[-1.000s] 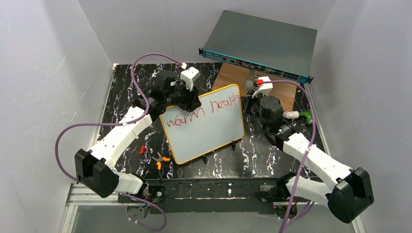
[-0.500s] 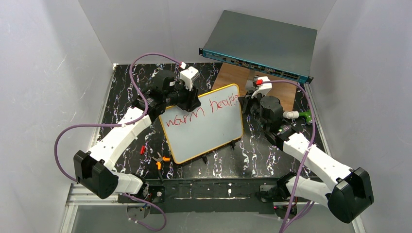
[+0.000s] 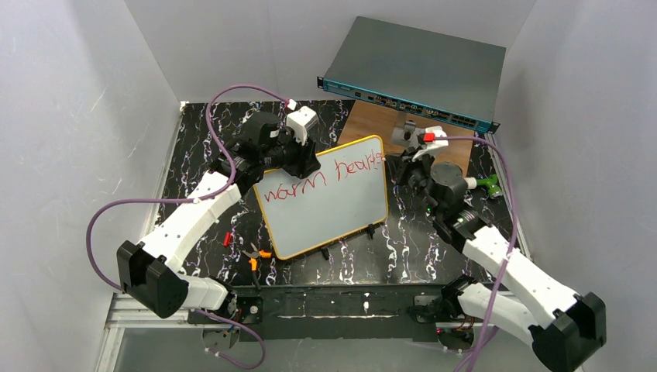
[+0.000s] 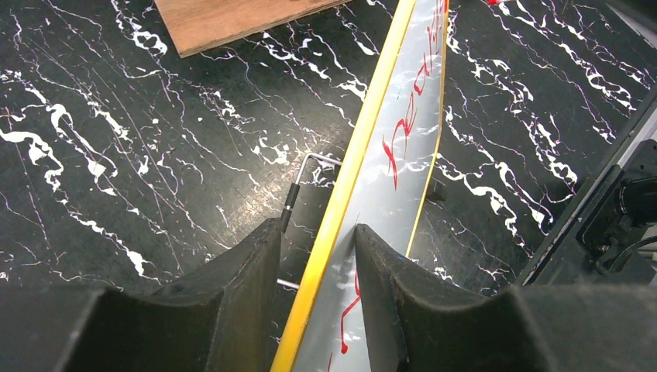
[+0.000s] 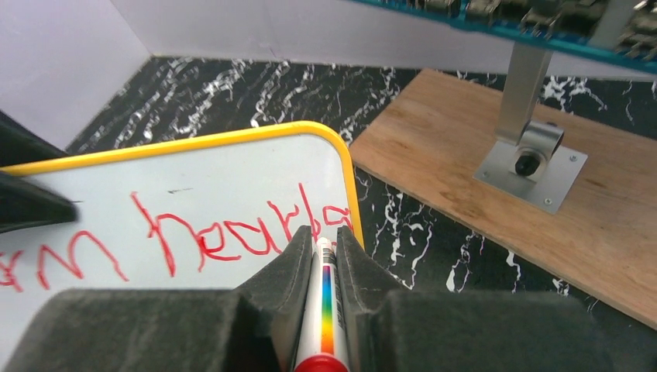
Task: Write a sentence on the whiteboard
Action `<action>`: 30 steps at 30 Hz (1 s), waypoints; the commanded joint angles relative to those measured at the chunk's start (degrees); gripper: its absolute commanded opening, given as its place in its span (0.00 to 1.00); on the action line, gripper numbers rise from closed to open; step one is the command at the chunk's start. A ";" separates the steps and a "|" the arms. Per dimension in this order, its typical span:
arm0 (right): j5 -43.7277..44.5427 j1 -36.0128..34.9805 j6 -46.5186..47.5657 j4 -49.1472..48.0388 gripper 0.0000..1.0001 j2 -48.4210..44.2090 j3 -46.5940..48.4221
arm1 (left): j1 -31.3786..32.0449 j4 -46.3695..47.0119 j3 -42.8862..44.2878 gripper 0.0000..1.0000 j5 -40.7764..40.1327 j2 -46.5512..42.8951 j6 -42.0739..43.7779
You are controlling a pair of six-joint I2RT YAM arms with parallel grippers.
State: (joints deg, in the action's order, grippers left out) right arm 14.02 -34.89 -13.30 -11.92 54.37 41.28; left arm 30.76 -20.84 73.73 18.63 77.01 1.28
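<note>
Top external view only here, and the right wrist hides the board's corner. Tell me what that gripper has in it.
Observer: The right gripper is shut on a marker with a rainbow stripe down its barrel.
Operator: Report where its tip is.
Observer: By the far right corner of the whiteboard, at the last letter of the sentence; I cannot tell if it touches.
Operator: Now describe the left grip.
Observer: The left gripper clamps the board's yellow rim edge-on, one finger on each face.
</note>
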 commanded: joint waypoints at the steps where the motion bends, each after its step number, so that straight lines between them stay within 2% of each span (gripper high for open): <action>1: 0.69 -0.17 -0.11 0.49 0.01 -7.03 -1.60 | 0.09 2.60 0.14 0.00 0.38 -3.78 0.39; 9: 0.11 -0.17 -1.35 5.15 0.01 -16.10 -5.81 | 0.09 3.38 -0.44 0.00 0.13 -3.91 -0.84; 13: -4.40 -0.17 -1.38 5.60 0.01 -18.76 -7.85 | 0.09 4.17 -0.73 0.00 -0.36 -3.77 -3.93; 23: -17.09 -0.22 -2.88 2.76 0.01 -19.48 -9.87 | 0.09 5.51 -3.59 0.00 -2.82 -5.02 -8.90; 30: -25.96 -2.28 -5.14 -2.49 0.01 -15.28 -10.51 | 0.10 6.17 -7.13 0.00 -2.91 -7.55 -9.10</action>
State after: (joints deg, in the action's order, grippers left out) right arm -5.37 -35.48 -17.04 -8.40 37.17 31.11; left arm 30.76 -16.36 67.94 15.62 73.38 -7.57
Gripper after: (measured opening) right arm 0.191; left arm 0.378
